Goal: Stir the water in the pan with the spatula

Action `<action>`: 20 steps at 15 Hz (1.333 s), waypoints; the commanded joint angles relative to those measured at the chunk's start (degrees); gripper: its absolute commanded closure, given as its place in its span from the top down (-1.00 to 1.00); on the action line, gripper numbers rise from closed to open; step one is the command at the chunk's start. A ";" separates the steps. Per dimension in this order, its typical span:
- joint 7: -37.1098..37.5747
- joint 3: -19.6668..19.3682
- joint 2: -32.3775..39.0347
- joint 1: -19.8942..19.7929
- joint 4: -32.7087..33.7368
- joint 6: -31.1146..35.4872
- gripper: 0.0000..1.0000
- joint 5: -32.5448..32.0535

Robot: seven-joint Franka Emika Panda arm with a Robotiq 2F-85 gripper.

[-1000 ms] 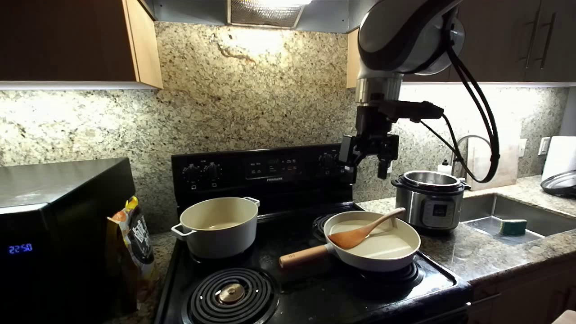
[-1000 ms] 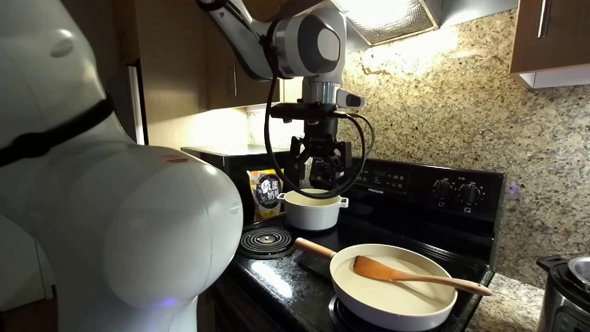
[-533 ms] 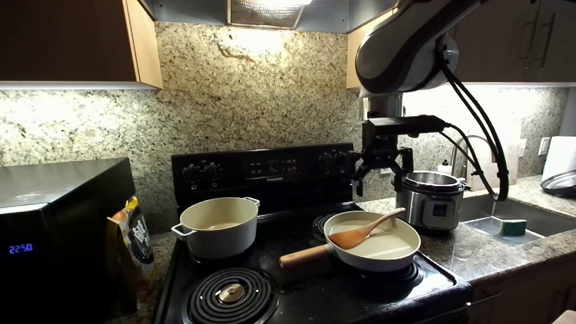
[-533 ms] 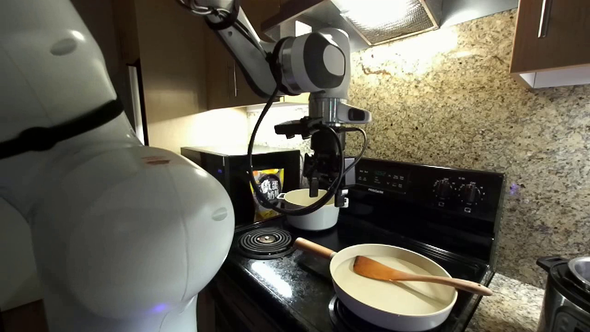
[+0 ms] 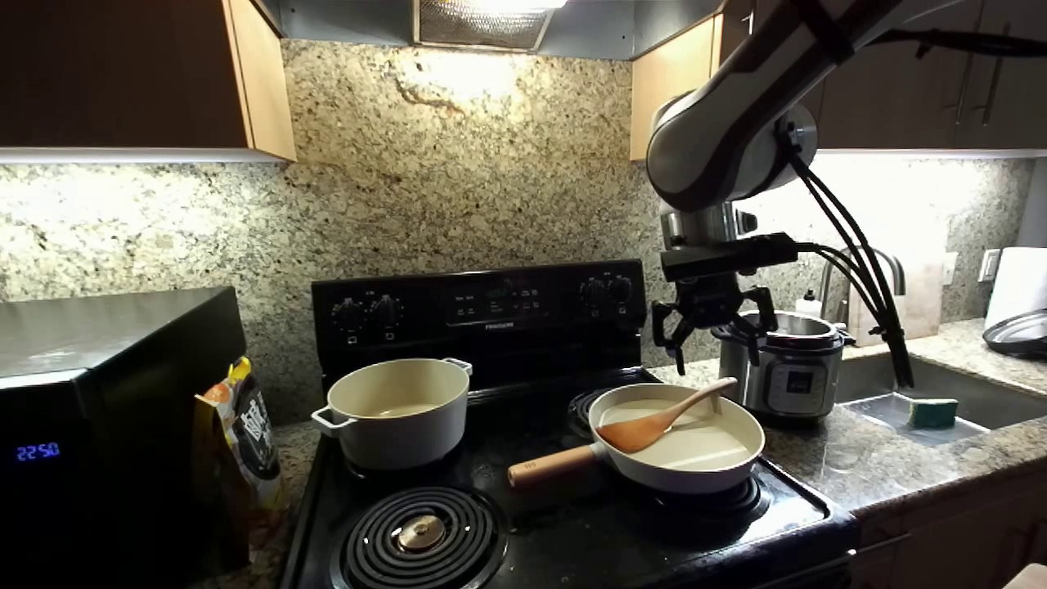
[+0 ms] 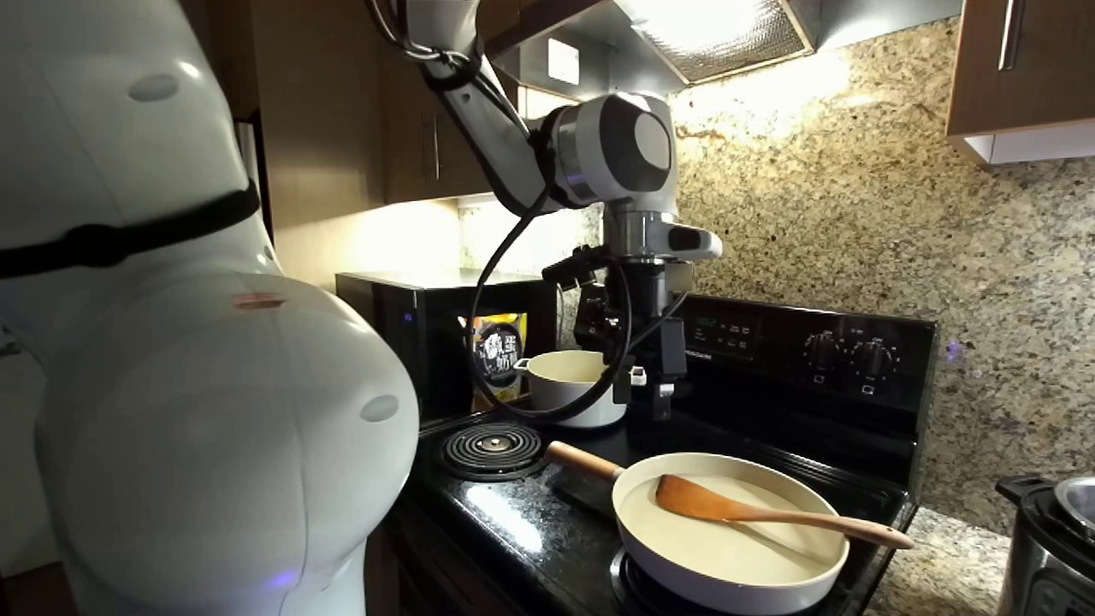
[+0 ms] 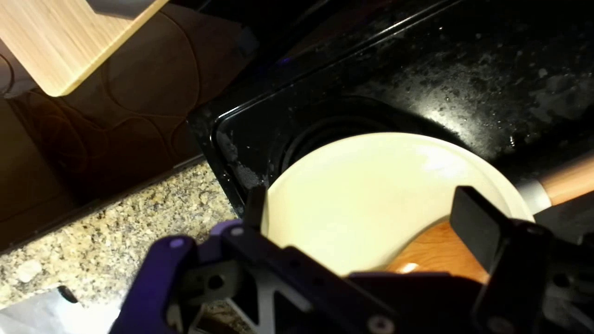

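The spatula (image 6: 736, 511) lies slantwise in your pan (image 6: 710, 592), its blade inside, on the side where the pan's wooden handle (image 6: 583, 459) joins. From there its long axis runs across the pan, and the grip end rises over the opposite rim and sticks out past it, towards the pressure cooker (image 5: 757, 393). The pan's handle points the other way, towards a coil burner (image 5: 421, 533). You can just make out the water (image 6: 684, 539) as a pale, shallow layer; how deep the blade sits in it, you can't tell.

Your gripper (image 5: 716, 362) hangs above the pan, fingers spread wide, apart from the spatula. In the wrist view one of its pads (image 7: 473, 227) hides part of the blade.

The cooker stands on the counter (image 5: 851, 466) beside your stove (image 5: 556, 540), near the spatula's grip end. The black control panel (image 5: 532, 298) rises behind the stovetop. The cream pot (image 5: 409, 442) stands well apart from the pan, and in an exterior view your arm's cable (image 6: 547, 415) droops across it. A sponge (image 5: 932, 413) stands in the sink (image 5: 867, 372).
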 commanded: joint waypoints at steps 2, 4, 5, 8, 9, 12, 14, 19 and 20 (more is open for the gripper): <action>1.10 -2.84 3.95 -1.22 3.31 -1.04 1.00 -1.19; 0.30 -4.59 4.84 -1.55 4.53 -1.05 1.00 -1.05; -0.10 -5.50 5.09 -1.81 5.18 -1.01 1.00 -0.99; -0.77 -7.26 5.22 -1.99 6.75 -0.65 1.00 -1.06; -1.21 -7.60 5.23 -1.81 7.16 -0.25 1.00 -1.08; -3.78 -8.03 5.09 -0.94 8.16 0.61 1.00 0.03; -1.78 -7.77 4.80 -1.19 7.85 0.07 1.00 -0.07; -2.16 -7.75 4.80 -1.12 8.01 0.08 1.00 -0.07; -2.16 -7.75 4.80 -1.12 8.01 0.08 1.00 -0.07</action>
